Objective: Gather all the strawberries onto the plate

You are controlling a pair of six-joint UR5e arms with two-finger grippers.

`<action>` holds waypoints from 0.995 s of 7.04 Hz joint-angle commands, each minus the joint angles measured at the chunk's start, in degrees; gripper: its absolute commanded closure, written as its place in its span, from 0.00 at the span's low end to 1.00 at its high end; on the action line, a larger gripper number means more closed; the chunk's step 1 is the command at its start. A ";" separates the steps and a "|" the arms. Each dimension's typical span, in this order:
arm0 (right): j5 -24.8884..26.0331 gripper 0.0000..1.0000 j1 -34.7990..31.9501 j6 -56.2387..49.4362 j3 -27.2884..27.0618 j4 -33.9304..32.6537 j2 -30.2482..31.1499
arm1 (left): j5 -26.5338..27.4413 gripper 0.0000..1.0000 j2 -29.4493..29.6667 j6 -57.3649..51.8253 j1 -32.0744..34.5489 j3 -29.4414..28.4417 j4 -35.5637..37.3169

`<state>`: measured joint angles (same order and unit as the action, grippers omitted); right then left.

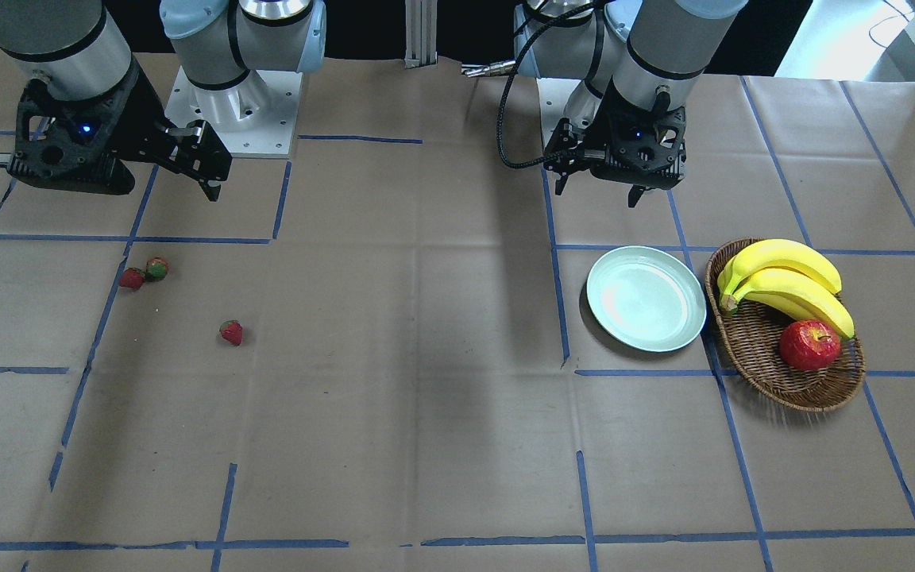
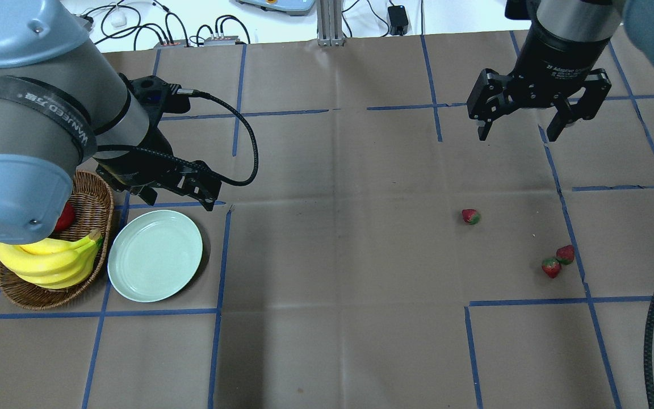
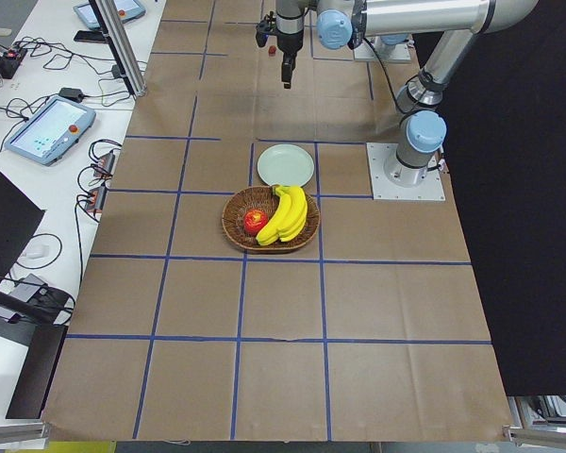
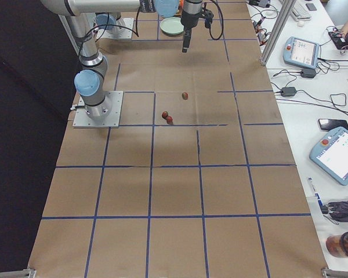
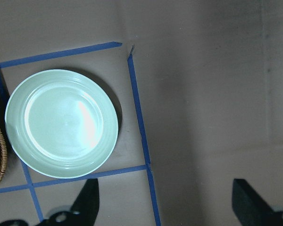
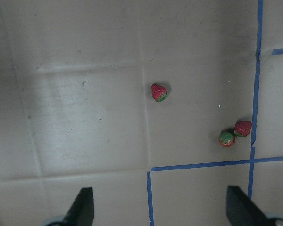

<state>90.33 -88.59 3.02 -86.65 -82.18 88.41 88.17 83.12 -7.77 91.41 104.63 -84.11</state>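
Right gripper (image 2: 519, 135): jaws wide apart, nothing between them. It hangs above the table, well clear of the fruit, and its wrist camera looks down on all three strawberries.

Left gripper (image 2: 179, 201): jaws likewise spread and empty, poised over the table just beside the plate (image 2: 155, 255).

Task things:
- Plate: pale green, bare, no berry on it. It sits on the robot's left side, just beside the wicker basket (image 2: 37, 298).
- Lone strawberry (image 2: 470, 216): lies on the brown paper on the robot's right side, well apart from the plate.
- Pair of strawberries (image 2: 558, 261): lies near a blue tape line (image 2: 577, 255), farther toward the right edge than the lone one. The two seem to touch.

Other things: the basket holds a bunch of bananas (image 2: 49, 261) and a red apple (image 1: 809, 345). Neither belongs to the task.

Progress: none collected, by the look of the plate. All three berries remain to be picked and carried across the width of the table. Neither arm has closed on anything.

Judgement: the right arm is the one placed over the berries, and the lone strawberry looks the easiest first pick. The pair may need care so that grasping one does not knock the other.
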 commanded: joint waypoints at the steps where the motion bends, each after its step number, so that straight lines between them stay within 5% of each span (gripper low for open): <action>1: -0.07 0.00 0.09 -0.12 -0.01 -0.09 -0.52 | -0.01 0.00 0.02 -0.06 0.00 0.05 0.00; 5: 0.72 0.00 0.88 -4.57 -1.32 -0.61 -0.70 | 0.16 0.00 -0.06 -0.15 0.00 0.13 0.00; 7: 0.72 0.00 0.88 -5.30 -7.45 -9.68 -0.69 | 0.16 0.00 -0.06 -0.14 0.00 0.13 0.00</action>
<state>90.97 -87.66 -1.70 -90.68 -85.67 87.79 88.33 83.06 -7.92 91.41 104.76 -84.11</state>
